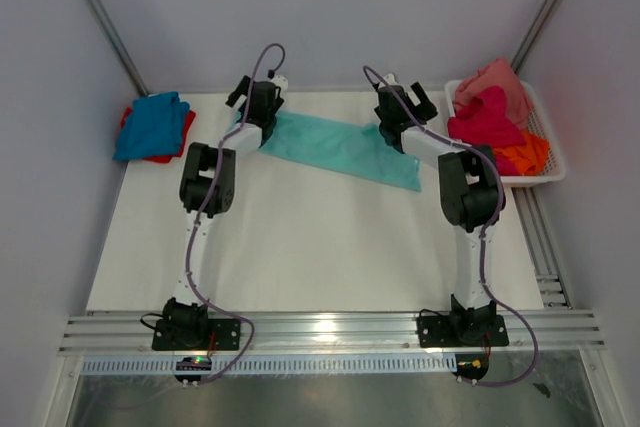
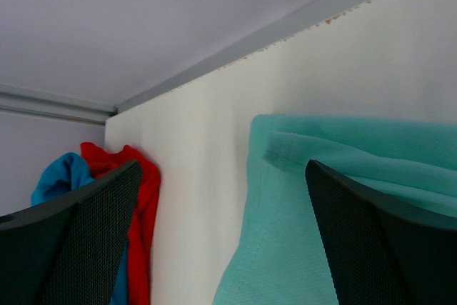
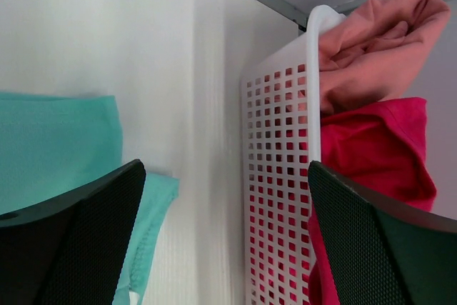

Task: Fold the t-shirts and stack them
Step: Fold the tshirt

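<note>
Shirt, mint-teal (image 1: 340, 147): lies flat as a long band across the far half of the table (image 1: 300, 247), one end under the left gripper (image 2: 223, 241), the other under the right gripper (image 3: 225, 241).

Fingers: both pairs spread wide, nothing between them, each poised above its end of the band.

Step in hand, as judged: taking the ends for the next fold. Each gripper should pinch every layer at its corner; both should lift level, so that the edges meet squarely and the soft cloth does not slump.

Stack: blue shirt (image 1: 150, 125) over red shirt (image 2: 143, 205), far left corner.

Basket (image 3: 275, 176): white mesh, far right, holding pink (image 1: 495, 82), magenta (image 1: 485, 122) and orange (image 1: 525, 155) shirts.

Surface: white, matt, smooth. Room: pale walls on three sides, metal rails along the near edge.
</note>
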